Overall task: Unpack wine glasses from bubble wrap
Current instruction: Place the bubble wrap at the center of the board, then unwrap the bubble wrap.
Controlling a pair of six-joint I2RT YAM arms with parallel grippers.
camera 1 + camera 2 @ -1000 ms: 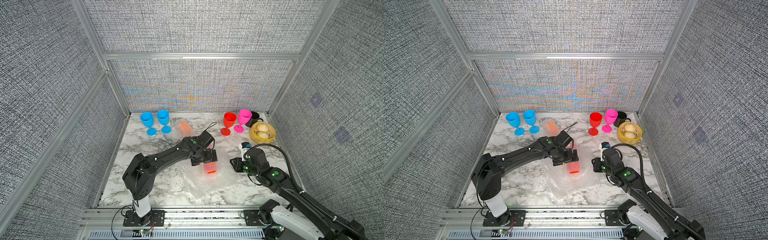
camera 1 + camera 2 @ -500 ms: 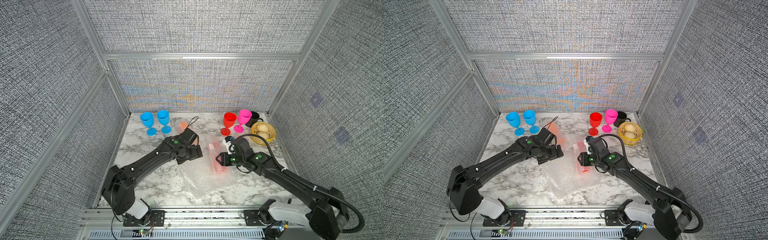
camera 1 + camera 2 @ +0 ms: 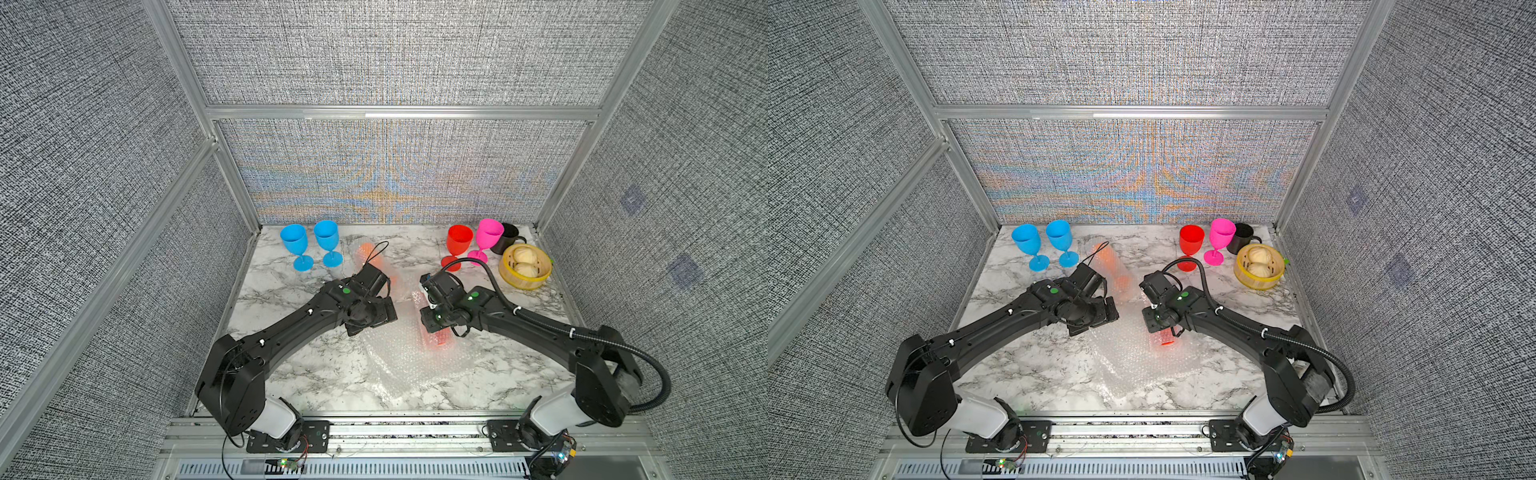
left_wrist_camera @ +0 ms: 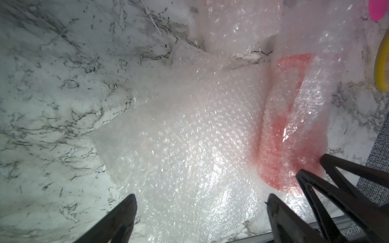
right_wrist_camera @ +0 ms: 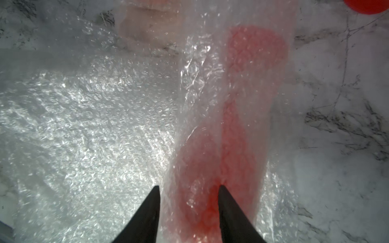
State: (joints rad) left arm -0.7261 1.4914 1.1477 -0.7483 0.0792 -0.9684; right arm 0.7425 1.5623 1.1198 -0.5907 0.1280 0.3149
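Back left: two blue plastic stemmed goblets (image 3: 296,245) (image 3: 328,241) upright on white marbled table (image 3: 286,291). Orange plastic goblet (image 3: 368,254) lies wrapped beside them. Left tool (image 4: 202,196) spread wide over clear bubble wrap sheet (image 3: 399,361), holding nothing. Right tool (image 5: 188,188) straddles wrapped red plastic goblet (image 5: 237,126) lying mid-table; pinching or not, cannot tell. Back right: upright red goblet (image 3: 459,241), pink plastic goblet (image 3: 488,235)

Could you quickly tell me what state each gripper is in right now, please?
Left gripper: open, holding nothing, above the bubble wrap.
Right gripper: jaws straddle the wrapped red glass; whether they grip it cannot be told.
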